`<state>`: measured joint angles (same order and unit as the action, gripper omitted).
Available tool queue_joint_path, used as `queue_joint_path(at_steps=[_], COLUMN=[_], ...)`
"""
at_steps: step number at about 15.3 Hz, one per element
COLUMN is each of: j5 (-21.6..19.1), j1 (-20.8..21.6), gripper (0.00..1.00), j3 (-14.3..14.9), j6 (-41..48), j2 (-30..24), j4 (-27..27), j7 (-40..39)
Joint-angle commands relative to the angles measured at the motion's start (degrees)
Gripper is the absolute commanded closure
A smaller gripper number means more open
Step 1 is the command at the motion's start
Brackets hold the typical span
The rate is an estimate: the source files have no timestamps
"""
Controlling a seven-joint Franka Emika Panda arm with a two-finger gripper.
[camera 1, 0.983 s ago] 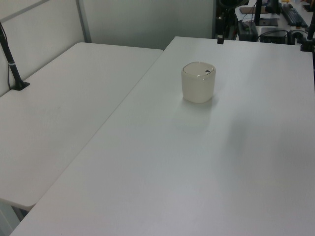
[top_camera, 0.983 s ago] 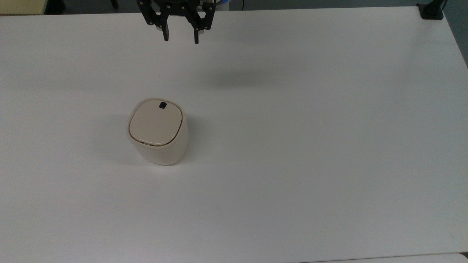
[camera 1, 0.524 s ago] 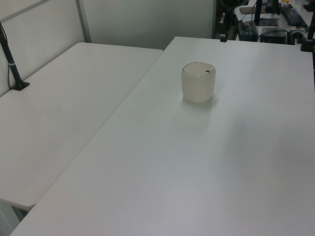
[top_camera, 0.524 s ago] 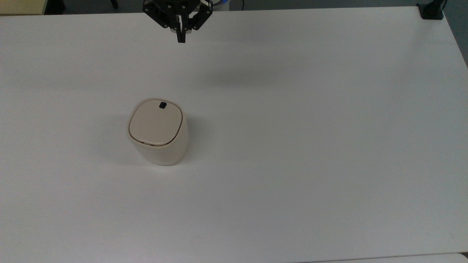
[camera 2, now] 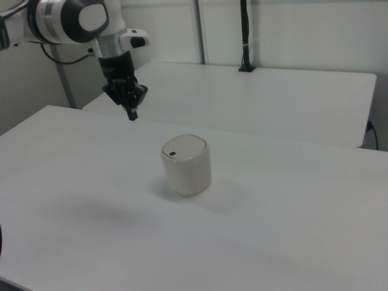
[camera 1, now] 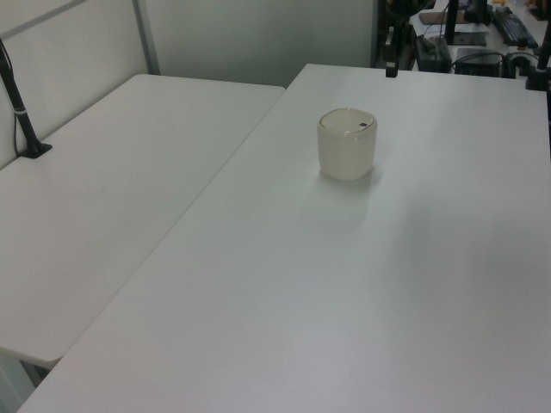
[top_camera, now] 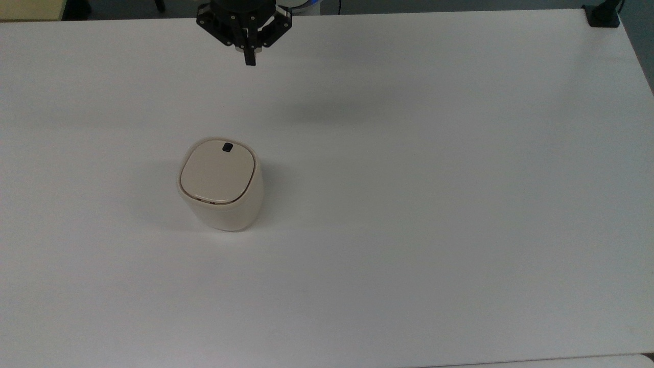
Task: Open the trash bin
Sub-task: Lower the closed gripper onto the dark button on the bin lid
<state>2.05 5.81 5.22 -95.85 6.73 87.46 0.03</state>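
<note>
The cream-beige trash bin [top_camera: 220,184] stands upright on the white table [top_camera: 409,179], its flat lid down and the small black latch tab [top_camera: 227,147] near the lid's far edge in the top view. The bin [camera 1: 347,144] also shows in the left view and the bin [camera 2: 187,165] in the right view. My gripper [top_camera: 249,60] hangs in the air near the top view's upper edge, well apart from the bin, shut with its fingers pressed together and nothing between them. In the right view the gripper [camera 2: 131,115] hovers to the left of the bin and higher than its lid.
A second white table [camera 1: 103,198] adjoins on the left view's left, with a black post [camera 1: 21,112] clamped to it. A black clamp [top_camera: 603,15] sits at the top view's upper right corner. Equipment stands behind the table's far edge [camera 1: 456,43].
The gripper went from open to shut over the last second, then moved slightly toward the bin in the top view. The bin has not moved.
</note>
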Motion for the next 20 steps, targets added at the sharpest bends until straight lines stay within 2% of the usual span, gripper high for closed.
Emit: queue_joint_path(at_steps=[1,6,12,20], j5=[-0.38,-0.03,1.73,1.9], j1=[-1.94,-2.82,-3.44,-3.97], gripper=[1.0,1.0,1.0,1.0], j3=[0.4,0.49,0.49,0.49], j6=[-5.91,-12.95,-16.9,-17.79], j2=[3.72,9.08,13.66,14.72], j4=[-0.28,-0.28,-0.19,1.21], j7=[5.84,8.93,11.74,11.92])
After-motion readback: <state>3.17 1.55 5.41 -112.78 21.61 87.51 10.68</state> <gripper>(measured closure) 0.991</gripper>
